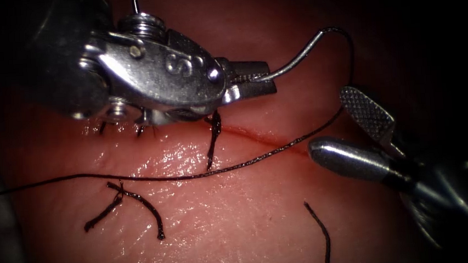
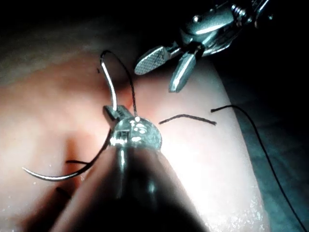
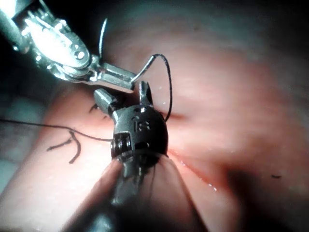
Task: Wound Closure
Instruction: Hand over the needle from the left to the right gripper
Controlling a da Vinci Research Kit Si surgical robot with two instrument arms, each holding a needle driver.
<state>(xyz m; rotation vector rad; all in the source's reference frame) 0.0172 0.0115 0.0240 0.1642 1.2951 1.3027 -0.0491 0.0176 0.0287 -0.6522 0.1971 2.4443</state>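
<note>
The left pincer (image 2: 115, 115) is closed on the needle (image 2: 112, 92) partway along its curve, and the needle is up off the pink tissue (image 2: 43, 111), not in it. Dark thread (image 2: 129, 82) runs from the needle's far end back down past the pincer. The right pincer (image 2: 166, 70) hangs open close by and holds nothing, and a short cut piece of thread (image 2: 187, 117) lies on the tissue just beside the left pincer.
</note>
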